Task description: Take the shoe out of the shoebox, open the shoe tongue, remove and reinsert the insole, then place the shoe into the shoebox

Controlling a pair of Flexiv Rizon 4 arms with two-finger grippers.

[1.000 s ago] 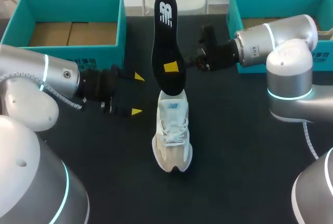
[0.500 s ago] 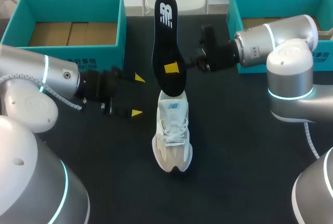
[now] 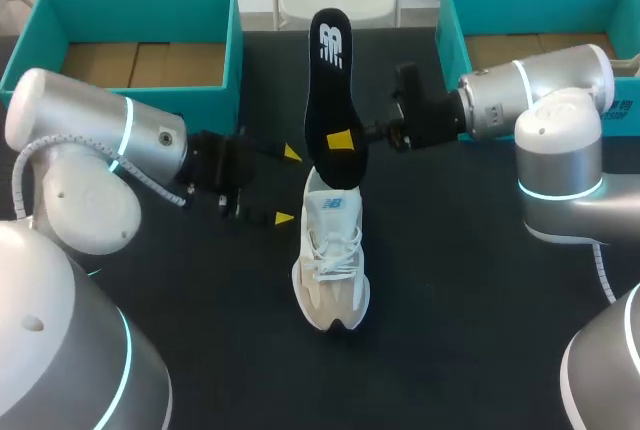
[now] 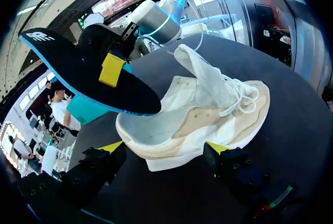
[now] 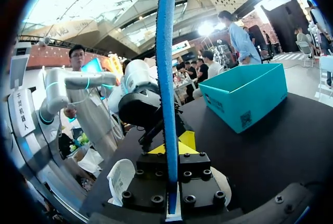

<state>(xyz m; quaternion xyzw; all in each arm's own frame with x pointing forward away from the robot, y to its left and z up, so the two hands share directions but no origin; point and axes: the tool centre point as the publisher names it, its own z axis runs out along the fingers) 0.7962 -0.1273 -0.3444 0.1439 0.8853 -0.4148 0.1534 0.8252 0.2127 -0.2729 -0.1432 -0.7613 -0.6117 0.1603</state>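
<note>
A white and beige shoe (image 3: 330, 262) stands on the black table, its tongue pulled up and its heel end toward the far side. Above the heel hangs the black insole (image 3: 330, 70), steeply tilted, with my right gripper (image 3: 345, 138) shut on its lower half. Seen edge-on in the right wrist view, the insole (image 5: 166, 67) rises between the right gripper's (image 5: 170, 148) fingers. My left gripper (image 3: 288, 186) stands open just left of the shoe's heel. From the left wrist, the shoe (image 4: 208, 112) lies right ahead of the left gripper (image 4: 165, 148), and the insole (image 4: 83, 70) hovers over the shoe's opening.
A teal shoebox (image 3: 215, 50) with a cardboard floor sits at the back left. A second teal shoebox (image 3: 450, 20) is at the back right, behind my right arm. Bare black table lies in front of the shoe.
My left arm has moved right, bringing its open gripper close to the shoe's heel. The right gripper has shifted the insole slightly right and nearer upright.
</note>
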